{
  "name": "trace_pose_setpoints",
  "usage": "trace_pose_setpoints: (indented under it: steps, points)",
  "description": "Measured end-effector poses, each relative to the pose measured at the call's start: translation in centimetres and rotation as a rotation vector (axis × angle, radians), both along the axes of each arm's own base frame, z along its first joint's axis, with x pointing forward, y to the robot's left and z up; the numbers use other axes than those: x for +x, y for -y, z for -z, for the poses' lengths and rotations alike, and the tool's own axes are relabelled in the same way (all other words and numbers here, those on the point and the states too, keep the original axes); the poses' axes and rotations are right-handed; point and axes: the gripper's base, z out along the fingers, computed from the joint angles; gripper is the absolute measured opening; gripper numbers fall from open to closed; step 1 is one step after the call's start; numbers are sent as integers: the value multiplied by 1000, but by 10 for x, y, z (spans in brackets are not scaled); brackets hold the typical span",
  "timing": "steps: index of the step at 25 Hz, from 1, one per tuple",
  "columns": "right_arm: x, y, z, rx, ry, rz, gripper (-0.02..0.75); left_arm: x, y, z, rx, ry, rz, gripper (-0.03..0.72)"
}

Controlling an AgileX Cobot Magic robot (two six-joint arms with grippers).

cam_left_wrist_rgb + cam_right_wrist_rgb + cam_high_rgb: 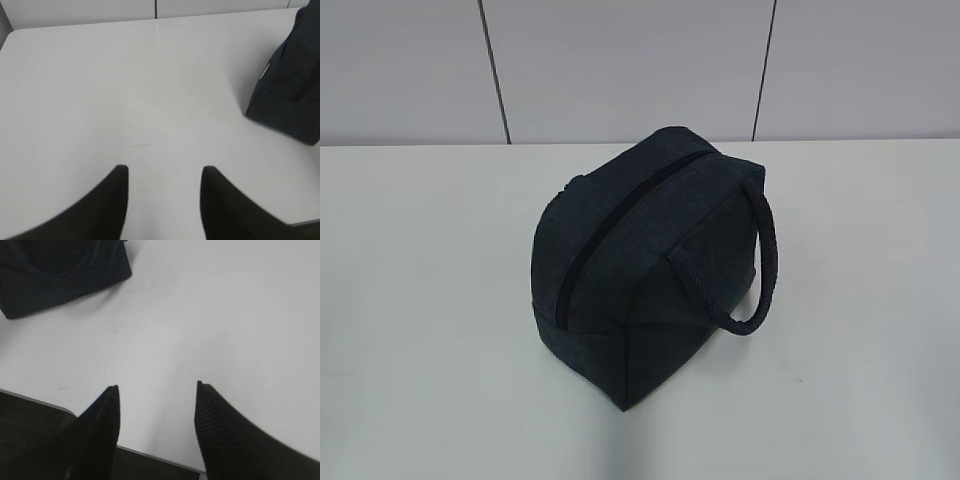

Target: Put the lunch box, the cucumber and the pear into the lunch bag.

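currently the lunch bag (645,265) stands alone on the white table (430,300), roughly at the table's middle in the exterior view, set at a slant with one bottom corner turned toward the camera. its zipper (620,225) runs as a dark line along the top of the bag, from the far end down the near-left face, and looks closed along the whole visible run. the rope-like loop handle (755,270) hangs off the right side of the bag, arching down to just above the tabletop. no arm or gripper shows in the exterior view. behind the bag, past the far table edge, is a pale panelled wall (630,65) with dark seams.

left wrist view: the left gripper (164,172) hovers over bare table, its two dark fingers (107,205) set apart with nothing between them. the bag sits well apart from it, at the upper right of this view, only a dark corner and side showing.

right wrist view: the right gripper (157,390) is over the near table edge, fingers (225,435) spread apart and holding nothing. the bag lies well apart from it, at the upper left, with part of the handle visible against its side.

lunch box, cucumber, pear: not visible in any view.
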Motion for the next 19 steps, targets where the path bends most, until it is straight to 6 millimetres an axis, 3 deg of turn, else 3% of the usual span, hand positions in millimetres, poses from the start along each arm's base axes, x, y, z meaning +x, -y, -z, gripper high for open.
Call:
trace_pose_setpoints:
  steps: [19]
  points:
    - [0, 0, 0, 0, 0, 0, 390, 0, 0, 0, 0, 0, 0, 270]
